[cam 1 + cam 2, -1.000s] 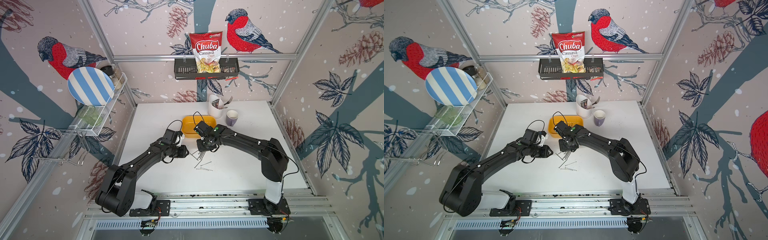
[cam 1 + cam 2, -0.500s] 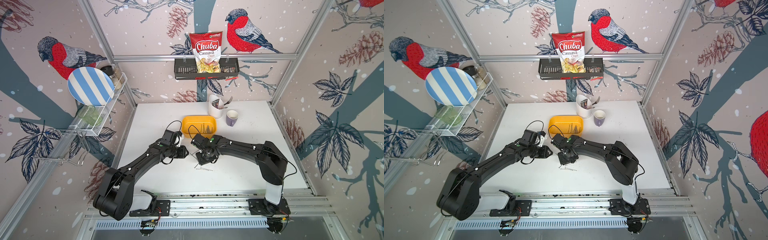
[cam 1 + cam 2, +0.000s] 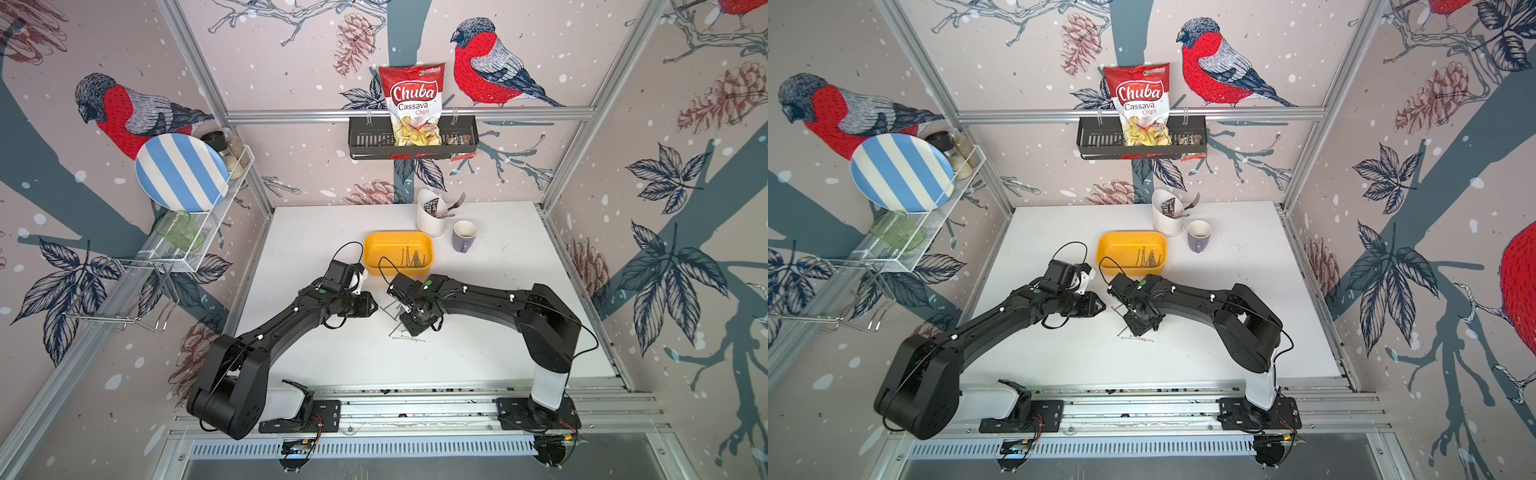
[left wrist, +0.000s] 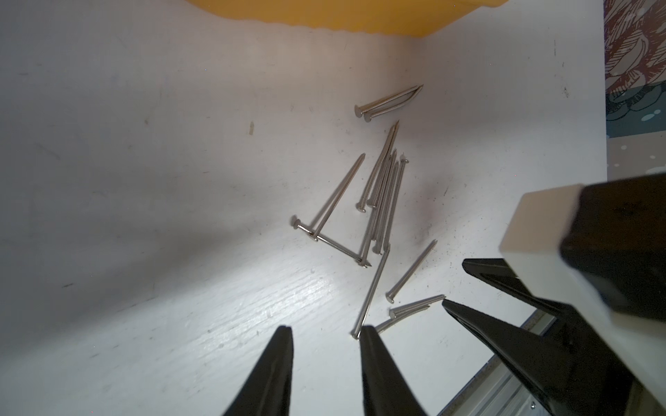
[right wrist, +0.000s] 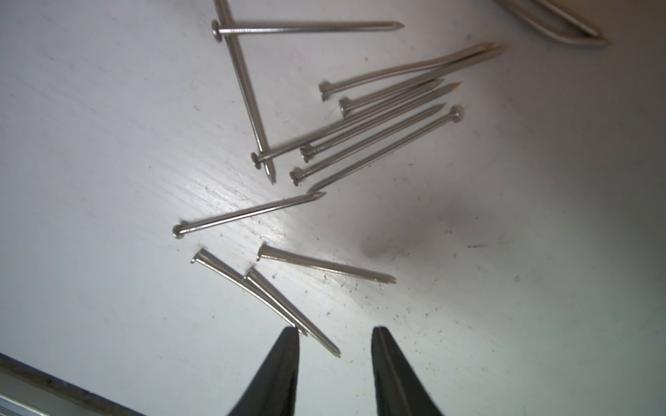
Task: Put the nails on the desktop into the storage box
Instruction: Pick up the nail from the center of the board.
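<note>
Progress: partway, by my read | storage box [image 3: 374,249]: a cluster of nails [image 3: 413,258] inside | desktop [image 3: 498,316]: about 14 loose nails [image 4: 383,194] left | left gripper [image 4: 326,329], right gripper [image 5: 335,329]: jaws apart, empty

yellow-orange storage box [image 3: 380,251], grey nails [image 5: 370,141], white desktop [image 3: 498,324], blue-striped plate [image 3: 180,172]

**Loose nails in front of parted jaws**

A dozen or so nails [image 5: 369,141] lie scattered on the white table [image 5: 108,144]. Several rest nearly side by side, and two longer ones cross beside them. The right gripper [image 5: 335,331] hangs above the table, jaws apart with nothing between them. A close pair of nails ends just by one fingertip [image 5: 288,349]
</note>
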